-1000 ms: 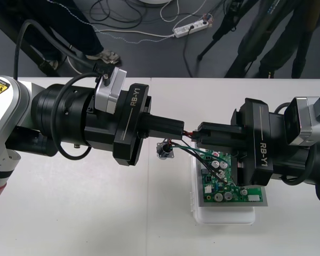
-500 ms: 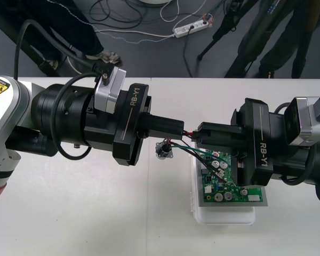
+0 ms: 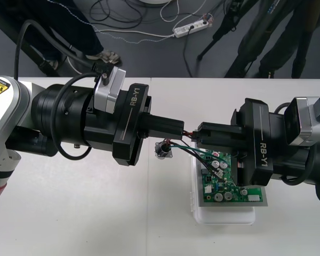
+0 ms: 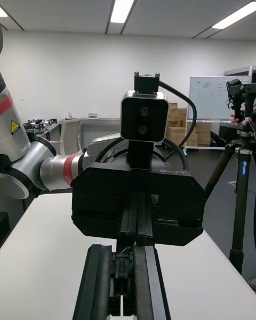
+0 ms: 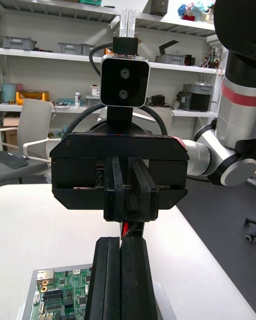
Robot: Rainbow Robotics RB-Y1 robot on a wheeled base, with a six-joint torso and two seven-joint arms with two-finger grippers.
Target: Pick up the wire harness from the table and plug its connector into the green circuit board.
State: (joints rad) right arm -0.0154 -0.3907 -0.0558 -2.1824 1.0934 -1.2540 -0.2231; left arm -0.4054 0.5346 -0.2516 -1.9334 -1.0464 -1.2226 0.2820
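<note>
Nearest me on the table (image 3: 69, 213) sits the white base (image 3: 224, 216), and on it the board (image 3: 228, 193), whose far part lies under my right arm. Past the board's near edge the harness (image 3: 202, 156) is off the table where my pincers hold it. Its green and black wires (image 3: 188, 150) slant from above the board's far left corner out to the socket (image 3: 163, 150). The socket is just below my left fingers, beside the base and apart from it. I cannot tell whether the socket touches the table. I cannot tell either whether the plug sits in the board, since my right pincer covers that end. Just beyond the socket my two pincers meet tip to tip over the middle of the table. My left pincer (image 3: 182, 131) comes in from the left with its fingers pressed together on the harness, and a red wire (image 3: 189, 132) comes out between their tips. The left wrist view shows that red wire (image 5: 125, 228) rising from those closed fingers (image 5: 109, 277) into the right pincer (image 5: 128, 218). My right pincer (image 3: 199, 134) comes in from the right, its fingers close together and clamped on the other end of that red strand. Farthest off, the table's edge gives way to dark floor (image 3: 149, 58).
</note>
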